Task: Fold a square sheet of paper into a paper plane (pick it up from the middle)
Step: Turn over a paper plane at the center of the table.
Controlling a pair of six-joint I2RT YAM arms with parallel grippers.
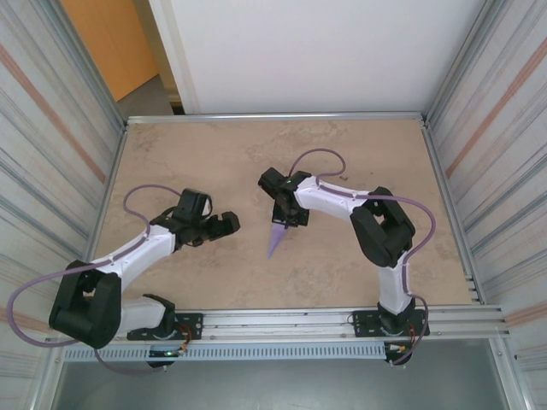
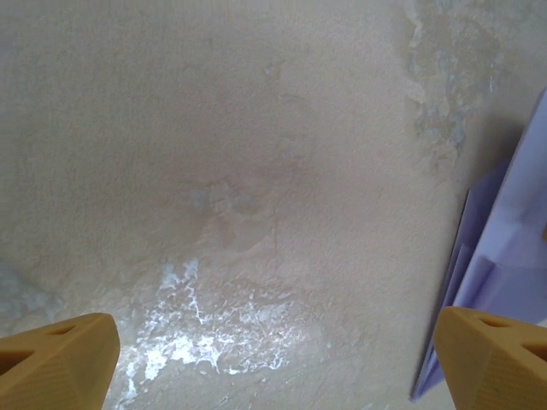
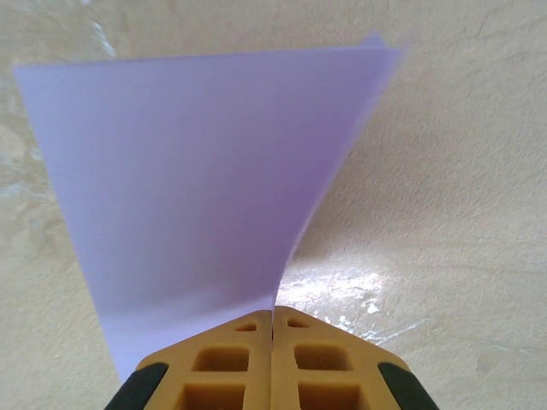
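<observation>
Orange-fingered right gripper (image 3: pixel 272 318) is clamped shut on the lavender paper plane (image 1: pixel 275 239), which shows as a narrow pointed dart with its tip towards the front rail; whether the tip touches the tabletop cannot be told. Folding therefore appears complete and the pick-up grip made. Left gripper (image 1: pixel 224 224) stands just beside the plane, jaws wide apart and empty, and could foul a sideways move.

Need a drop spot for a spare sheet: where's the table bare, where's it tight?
Bare: far strip of table along the back rail; patch between right arm and right rail; near middle by the front rail. Crowded: centre, with the plane between left arm and right arm.
</observation>
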